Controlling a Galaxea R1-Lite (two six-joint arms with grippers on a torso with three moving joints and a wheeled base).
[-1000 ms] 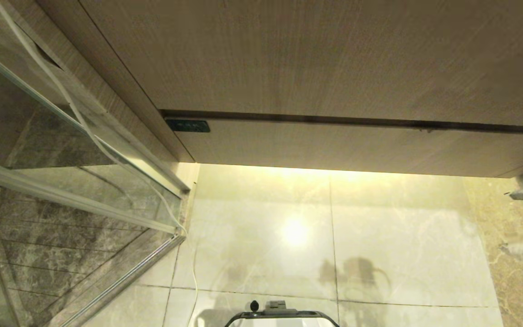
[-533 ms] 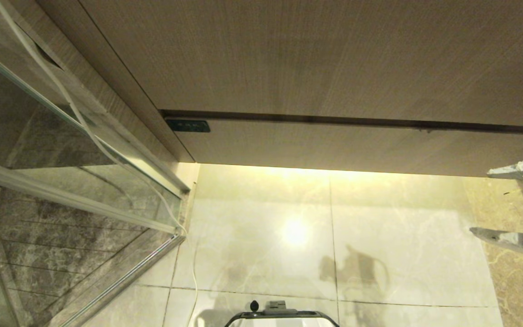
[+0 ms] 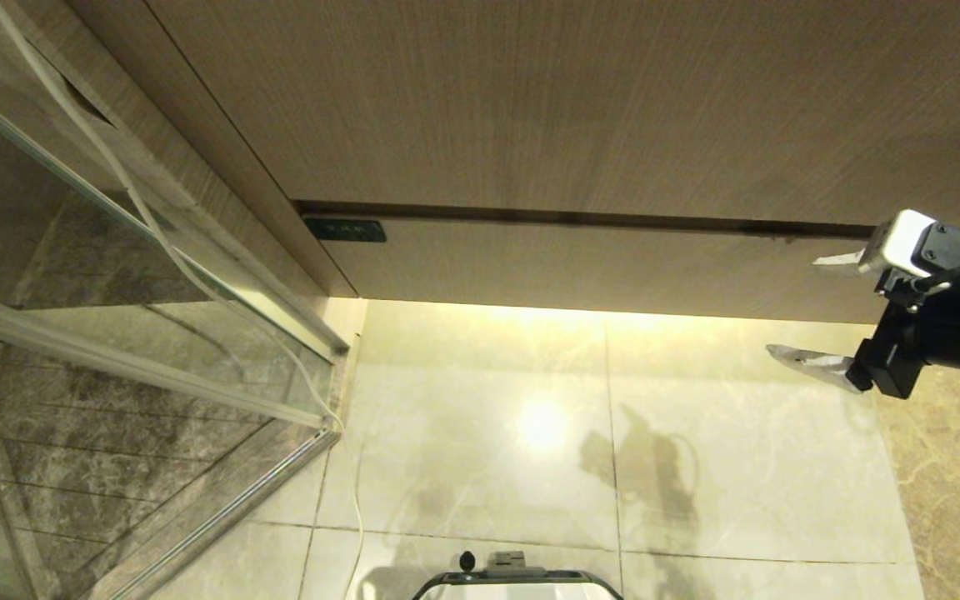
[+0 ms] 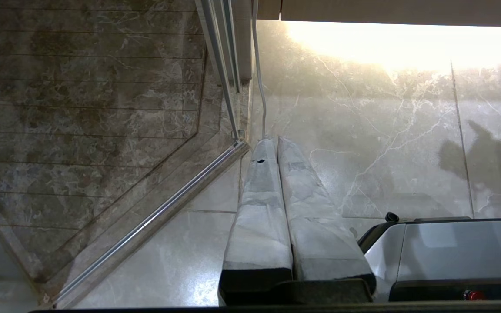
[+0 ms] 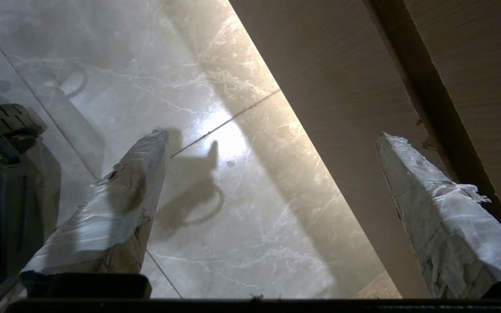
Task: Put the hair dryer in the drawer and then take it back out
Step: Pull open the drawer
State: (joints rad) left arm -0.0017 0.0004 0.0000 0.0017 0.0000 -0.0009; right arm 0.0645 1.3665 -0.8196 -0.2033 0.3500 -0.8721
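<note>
- The right hand [image 3: 805, 312], fingers spread and empty, hovers beside the shut, handleless light wood-grain drawer [image 3: 597, 262]; opening looks like the step in hand.
- Next: hook the drawer's top seam.
- Hair dryer: unseen.
- The left hand [image 4: 274, 145], fingers pressed together, hangs parked.

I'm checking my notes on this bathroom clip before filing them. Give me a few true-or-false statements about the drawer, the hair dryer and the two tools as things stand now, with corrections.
1. The drawer is shut, its front flush under the taller panel. True.
2. The right tool grips the hair dryer. False: its fingers stand wide apart with nothing between them, and no hair dryer shows in any view.
3. The right tool is at the right end of the drawer front. True.
4. The left tool is open over the drawer. False: its fingers are pressed together, pointing at the marble floor near the glass door's rail.
5. A white cord runs down along the glass door. True.
</note>
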